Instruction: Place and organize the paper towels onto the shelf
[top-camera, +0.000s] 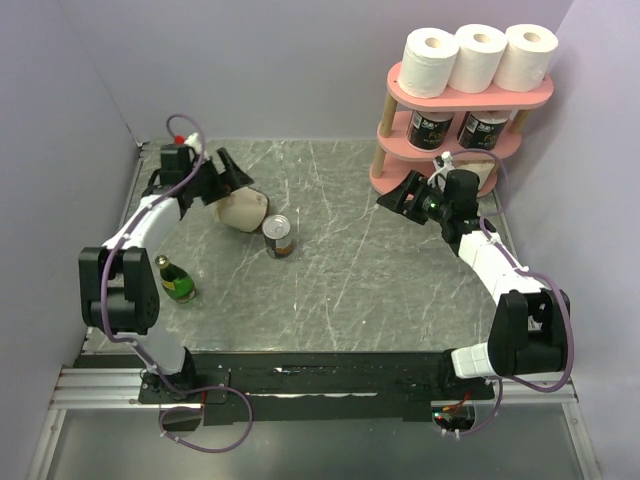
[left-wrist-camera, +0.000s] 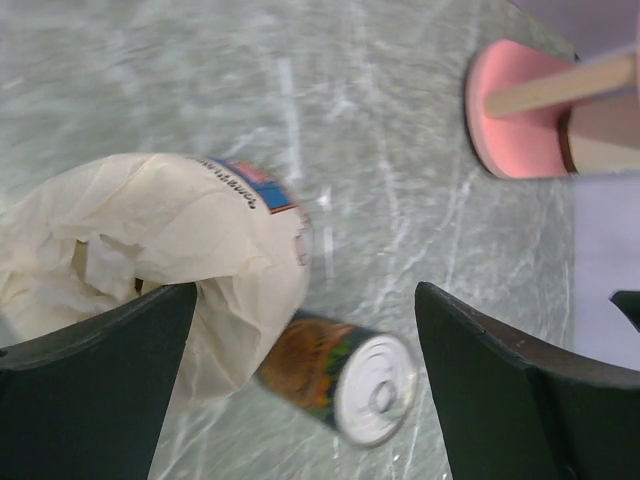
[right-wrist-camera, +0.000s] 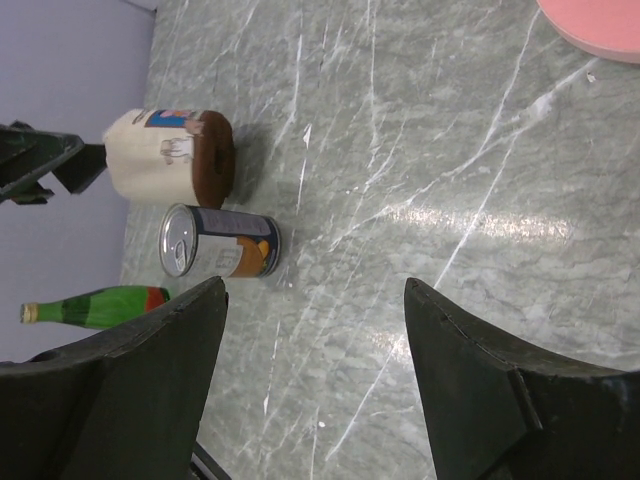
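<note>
The pink shelf stands at the far right. Three white paper towels line its top board, and two black-printed containers sit on the middle board. One cream roll in a crinkled wrapper rests on the table at the left. My left gripper hovers open just behind it; in the left wrist view the roll lies against the left finger, not gripped. My right gripper is open and empty, in front of the shelf's base. From the right wrist the roll appears far off.
A small metal can stands just right of the cream roll, also seen as the can and the can. A green bottle stands by the left arm. Walls close in on the left, back and right.
</note>
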